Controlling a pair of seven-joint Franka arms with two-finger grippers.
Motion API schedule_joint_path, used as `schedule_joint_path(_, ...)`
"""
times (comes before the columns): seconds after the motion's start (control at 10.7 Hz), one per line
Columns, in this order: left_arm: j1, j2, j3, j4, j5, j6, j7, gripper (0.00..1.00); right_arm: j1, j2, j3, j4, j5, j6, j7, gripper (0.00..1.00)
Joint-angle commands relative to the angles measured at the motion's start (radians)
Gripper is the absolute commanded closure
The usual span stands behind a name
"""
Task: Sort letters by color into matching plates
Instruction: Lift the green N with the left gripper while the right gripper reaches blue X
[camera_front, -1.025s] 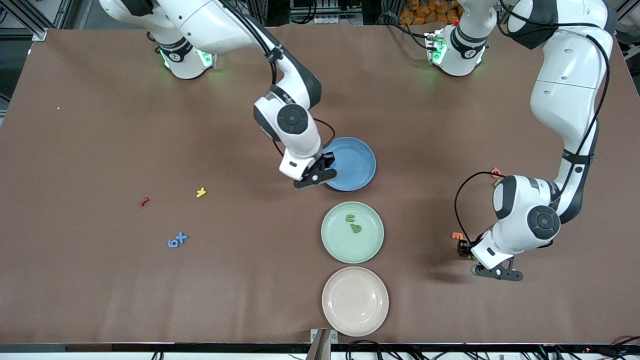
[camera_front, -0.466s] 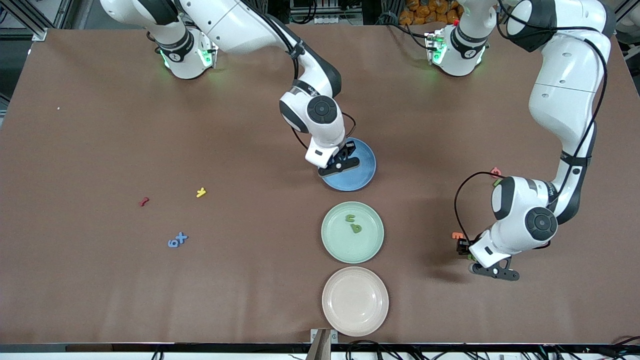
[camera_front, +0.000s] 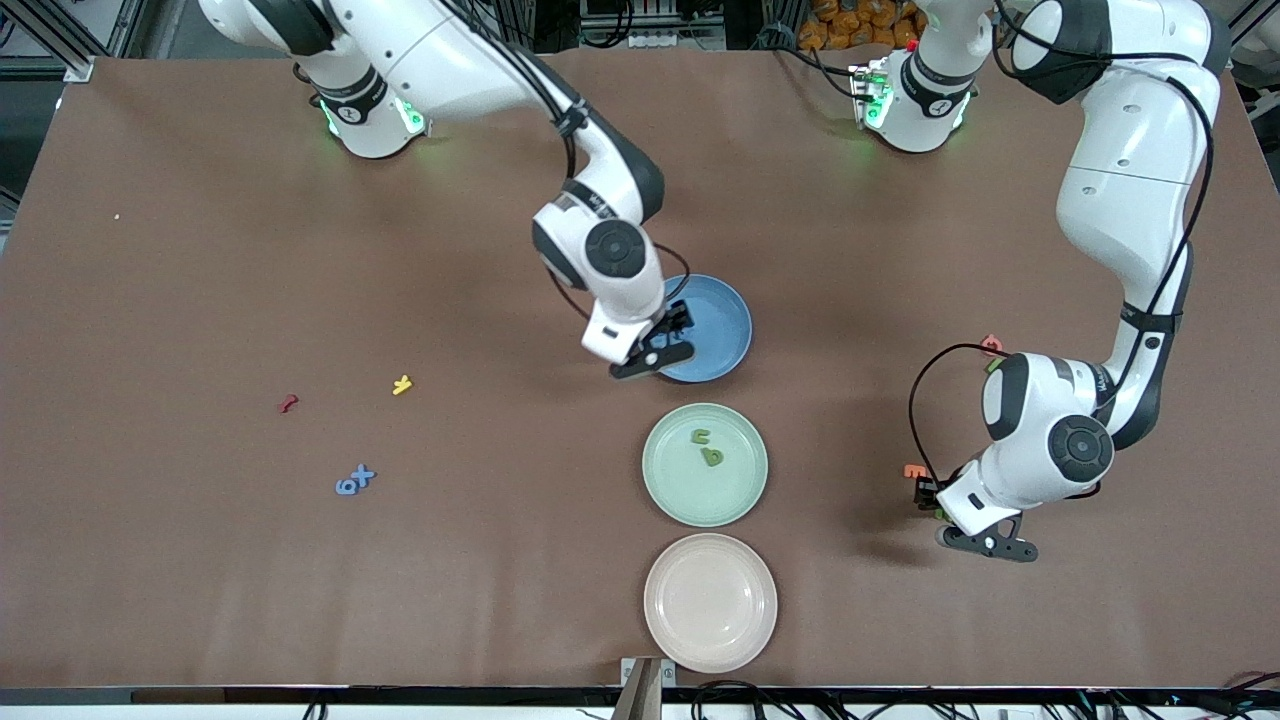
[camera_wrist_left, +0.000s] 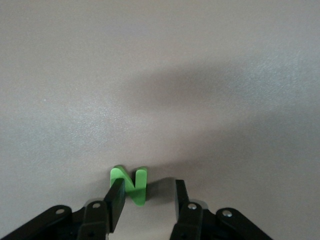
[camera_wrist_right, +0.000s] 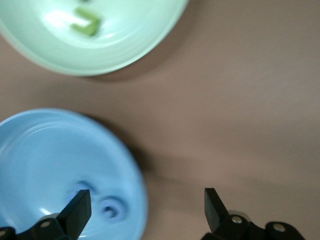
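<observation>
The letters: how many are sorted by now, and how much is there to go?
Done: two green letters lie in the green plate, and two blue letters seem to lie in the blue plate, under the open right gripper. In hand: the left gripper, open, straddles a green N on the table. To go: a blue pair, yellow letter, two red letters, orange letter, another green letter. The pinkish plate holds nothing.

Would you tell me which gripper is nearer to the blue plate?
Right. The right gripper hangs open over the blue plate's rim; the left gripper is down at a green letter toward the left arm's end.
</observation>
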Motion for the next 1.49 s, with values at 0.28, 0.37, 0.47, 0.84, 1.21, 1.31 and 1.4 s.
schedule_joint_path(0.28,-0.011,-0.004,0.009,0.028,0.037,-0.068,0.018,0.55,-0.321,-0.089,-0.023,-0.008,-0.009,-0.158,-0.286,0.0)
schedule_joint_path(0.37,-0.011,-0.004,0.011,0.032,0.037,-0.07,0.019,0.54,-0.355,-0.089,-0.047,-0.01,-0.013,-0.158,-0.288,0.0)
schedule_joint_path(0.47,-0.011,-0.002,0.011,0.035,0.04,-0.071,0.025,0.55,-0.386,-0.089,-0.063,-0.01,-0.013,-0.158,-0.279,0.0)
schedule_joint_path(0.84,-0.018,0.004,0.035,0.038,0.04,-0.07,0.085,0.54,-0.46,-0.086,-0.117,-0.011,-0.012,-0.158,0.007,0.0)
schedule_joint_path(1.21,-0.037,0.009,0.058,0.052,0.037,-0.065,0.127,0.54,-0.552,-0.074,-0.121,-0.017,0.0,-0.105,0.282,0.0)
schedule_joint_path(1.31,-0.037,0.01,0.058,0.052,0.034,-0.064,0.124,0.54,-0.566,-0.066,-0.121,-0.029,0.002,-0.07,0.35,0.0)
schedule_joint_path(1.4,-0.037,0.015,0.058,0.054,0.031,-0.064,0.116,0.54,-0.578,-0.058,-0.121,-0.052,0.002,-0.019,0.378,0.0)
